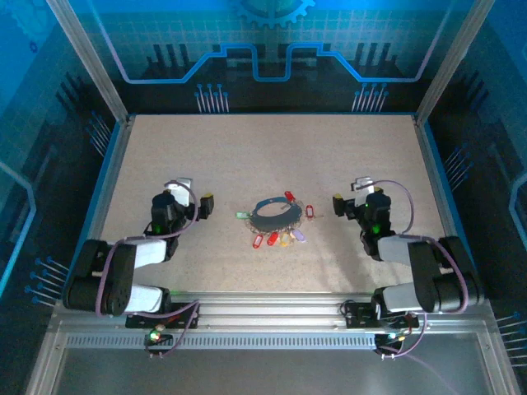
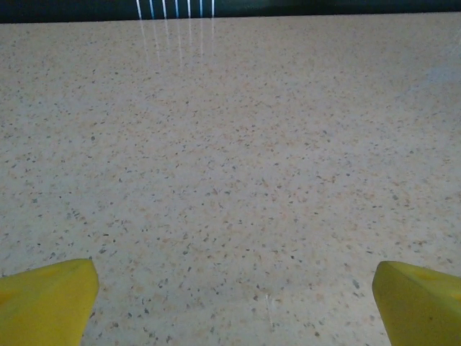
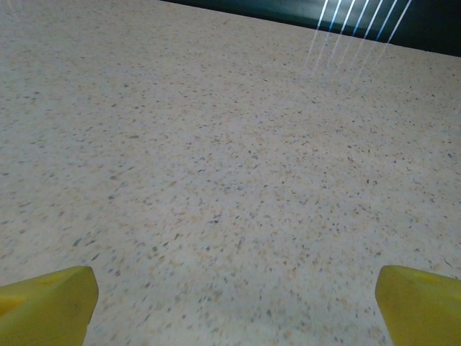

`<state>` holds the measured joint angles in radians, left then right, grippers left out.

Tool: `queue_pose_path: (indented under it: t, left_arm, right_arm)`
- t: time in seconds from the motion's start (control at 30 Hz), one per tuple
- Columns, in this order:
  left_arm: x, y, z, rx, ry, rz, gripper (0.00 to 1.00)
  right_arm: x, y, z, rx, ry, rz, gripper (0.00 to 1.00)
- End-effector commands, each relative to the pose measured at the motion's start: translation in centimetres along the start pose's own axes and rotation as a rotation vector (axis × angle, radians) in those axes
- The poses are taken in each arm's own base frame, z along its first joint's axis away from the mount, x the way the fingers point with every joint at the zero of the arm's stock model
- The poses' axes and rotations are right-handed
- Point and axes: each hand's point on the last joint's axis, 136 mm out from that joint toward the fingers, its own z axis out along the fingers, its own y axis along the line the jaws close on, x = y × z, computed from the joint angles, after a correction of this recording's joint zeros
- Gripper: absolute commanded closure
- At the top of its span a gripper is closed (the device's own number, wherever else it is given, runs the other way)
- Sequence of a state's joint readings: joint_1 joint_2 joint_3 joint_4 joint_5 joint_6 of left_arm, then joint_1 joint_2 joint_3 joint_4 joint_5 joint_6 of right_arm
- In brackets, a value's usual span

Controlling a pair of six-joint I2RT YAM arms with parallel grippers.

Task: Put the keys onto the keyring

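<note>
Speckled table (image 1: pixel 247 148), keyring (image 1: pixel 276 212) between left gripper (image 1: pixel 205 205) and right gripper (image 1: pixel 338 205), both gaping. Tiny keys (image 1: pixel 278 239) may skid when pinched flat.

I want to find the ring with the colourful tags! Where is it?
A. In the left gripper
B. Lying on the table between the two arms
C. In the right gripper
B: the keyring lies flat on the table, between the left gripper and the right gripper, and both grippers are open with nothing between their fingers.
</note>
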<state>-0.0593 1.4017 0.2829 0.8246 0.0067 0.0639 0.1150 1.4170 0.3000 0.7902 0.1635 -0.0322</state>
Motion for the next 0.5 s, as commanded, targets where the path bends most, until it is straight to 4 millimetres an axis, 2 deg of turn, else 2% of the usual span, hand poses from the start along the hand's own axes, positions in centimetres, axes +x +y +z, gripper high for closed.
queue_pose_path:
  t: [0.0, 0.07, 0.13, 0.27, 0.33, 0.47]
  left_arm:
    - [-2.1, 1.0, 0.6, -0.057, -0.142, 0.026, 0.01]
    - [-2.2, 1.6, 0.6, -0.081, -0.194, 0.019, 0.01]
    - [-1.9, 1.8, 0.7, -0.091, -0.158, 0.003, 0.01]
    - [-2.0, 2.8, 2.2, -0.143, -0.083, -0.016, 0.01]
    - [-1.9, 3.6, 2.5, -0.155, -0.054, -0.059, 0.01]
    - [-2.0, 3.6, 2.5, -0.150, -0.056, -0.062, 0.01]
  right_arm:
    - [-2.7, -1.2, 1.3, 0.034, -0.107, 0.040, 0.00]
    - [-2.4, -0.8, 1.9, 0.008, -0.061, 0.031, 0.00]
    - [-2.3, -0.6, 2.3, -0.007, -0.026, 0.027, 0.00]
    - [-2.3, -0.7, 2.5, -0.032, -0.014, 0.048, 0.00]
    - [-2.3, -0.7, 2.5, -0.033, -0.014, 0.048, 0.00]
    - [-2.3, -0.7, 2.5, -0.032, -0.012, 0.046, 0.00]
